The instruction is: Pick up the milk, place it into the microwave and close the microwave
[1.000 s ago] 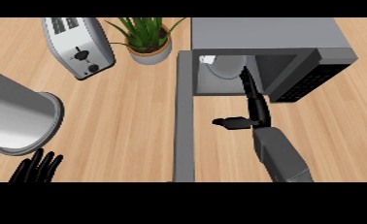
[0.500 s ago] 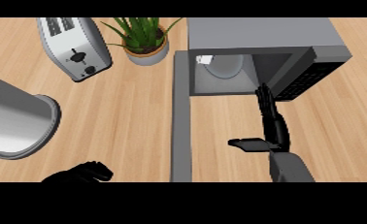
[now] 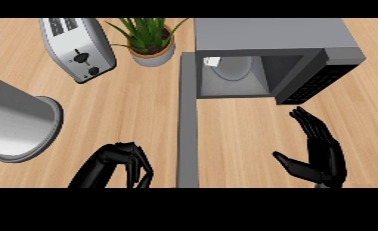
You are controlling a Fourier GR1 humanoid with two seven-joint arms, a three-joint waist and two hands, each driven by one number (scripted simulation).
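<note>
**Milk inside the open microwave, both robot hands down at the near edge**

Milk (image 3: 230,67) shows as a small white patch inside the cavity of the microwave (image 3: 269,34), at its upper left, with the pale, rounded turntable plate beside it. The microwave's grey body sits at the far right of the wooden table (image 3: 133,105), and its door (image 3: 189,125) stands swung open, seen edge-on as a long grey strip running from the cavity's left corner toward the near edge. The dark control panel with its keys lies along the cavity's right side.

Relative to the milk, the right robot hand (image 3: 319,151) is well apart, nearer the viewer and to the right, just below the control panel. Its fingers are straight and spread, pointing up toward the microwave, with the thumb stuck out to the left; it holds nothing and touches nothing visible.

The left robot hand (image 3: 124,162) sits just left of the open door at the near edge, fingers curled downward, with nothing seen in its grasp.

Further left lie a large metal vessel (image 3: 22,125), a toaster (image 3: 77,47) and a potted plant (image 3: 151,42).
</note>
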